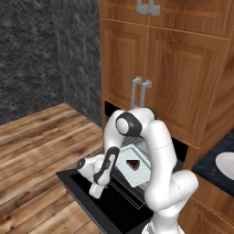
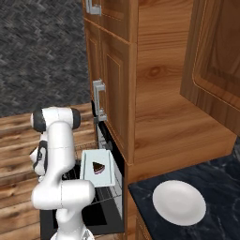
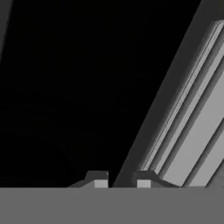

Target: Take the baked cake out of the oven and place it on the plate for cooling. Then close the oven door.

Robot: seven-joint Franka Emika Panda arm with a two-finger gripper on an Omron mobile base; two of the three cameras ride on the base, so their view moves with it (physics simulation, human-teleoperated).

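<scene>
Cake (image 1: 133,164), a small dark brown wedge, sits on a pale flat tray (image 1: 137,176) that rests on the wire rack pulled out of the oven (image 1: 121,137). In the right base view the cake (image 2: 97,168) lies near the middle of the tray (image 2: 107,176). At about 7 o'clock from the cake in the left base view, the oven door (image 1: 91,194) lies folded down flat, a glossy black panel. Over the door hangs the pincer (image 1: 96,191), pointing down at the black surface; its two dark tips (image 3: 118,181) stand close together with nothing between them. Wooden cabinet doors (image 1: 183,77) with grey handles rise above the oven. At 4 o'clock from the cake in the right base view, well apart, the white plate (image 2: 179,202) rests on the dark marbled desk (image 2: 220,178).
</scene>
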